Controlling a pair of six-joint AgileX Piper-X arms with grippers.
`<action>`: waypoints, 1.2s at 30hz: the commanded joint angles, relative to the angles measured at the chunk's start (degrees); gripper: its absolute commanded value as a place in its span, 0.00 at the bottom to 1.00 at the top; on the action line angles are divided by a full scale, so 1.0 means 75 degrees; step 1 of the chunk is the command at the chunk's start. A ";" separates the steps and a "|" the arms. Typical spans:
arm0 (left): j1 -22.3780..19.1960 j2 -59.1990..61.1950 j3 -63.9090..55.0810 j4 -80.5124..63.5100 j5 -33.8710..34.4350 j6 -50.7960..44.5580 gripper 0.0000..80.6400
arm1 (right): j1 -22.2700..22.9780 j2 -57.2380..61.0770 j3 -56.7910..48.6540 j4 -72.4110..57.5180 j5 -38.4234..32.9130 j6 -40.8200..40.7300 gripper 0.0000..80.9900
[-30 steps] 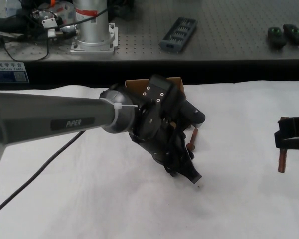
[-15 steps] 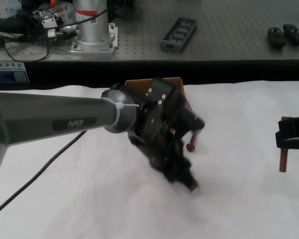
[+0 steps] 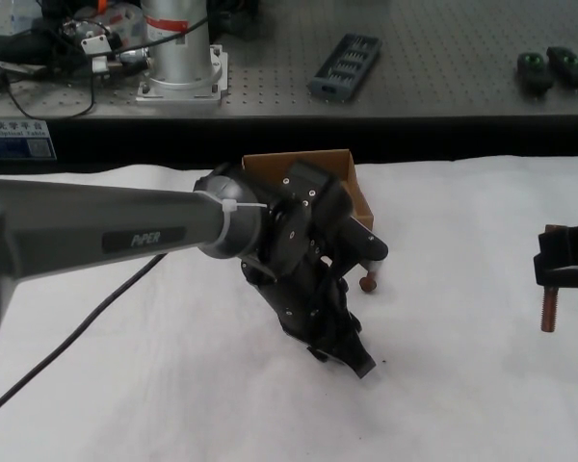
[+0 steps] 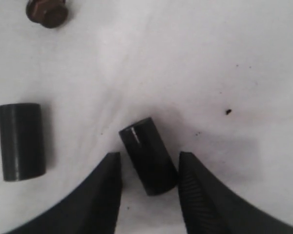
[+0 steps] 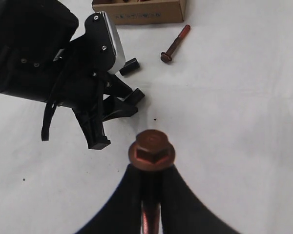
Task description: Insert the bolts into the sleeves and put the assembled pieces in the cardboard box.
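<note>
1. Black sleeve (image 4: 149, 156) lies on the white cloth (image 3: 462, 404) over the counter, on the near side of the box (image 3: 352, 166), between the left jaws. These stand a little wider than the sleeve, one on each flank. A thin gap shows on only one side, so they grip nothing yet.
2. The step in hand looks like picking up this sleeve. The next move calls for closing squarely on its round side so it does not roll away. The sleeve would then need lifting, with its bore turned toward the other arm.
3. A second sleeve (image 4: 20, 141) lies just beside the first, not touching it, also on the near side of the box.
4. Well to the right of the box, the right jaws are clamped on the shank of a copper-coloured bolt (image 5: 151, 148). It hangs upright above the cloth, head uppermost.
5. A loose bolt (image 5: 176, 43) lies just in front of the box, to the right of the sleeves.
6. The box sits farthest back; I cannot tell what it contains.
</note>
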 commanded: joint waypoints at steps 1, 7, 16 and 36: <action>0.0006 0.0152 0.0077 0.0349 -0.0038 0.0057 0.22 | -0.0054 -0.0063 -0.0023 -0.0023 -0.0033 -0.0073 0.04; 0.0006 0.0132 0.0071 0.0396 -0.0123 0.0203 0.01 | -0.0054 -0.0063 -0.0023 -0.0023 -0.0033 -0.0073 0.04; 0.0006 -0.0648 0.0071 0.0460 -0.0267 0.0203 0.01 | -0.0054 -0.0063 -0.0023 -0.0023 -0.0034 -0.0444 0.04; 0.0389 -0.6191 0.4408 -0.1222 0.3172 -0.1519 0.01 | -0.0031 0.0675 -0.0023 -0.1785 -0.2111 0.0580 0.04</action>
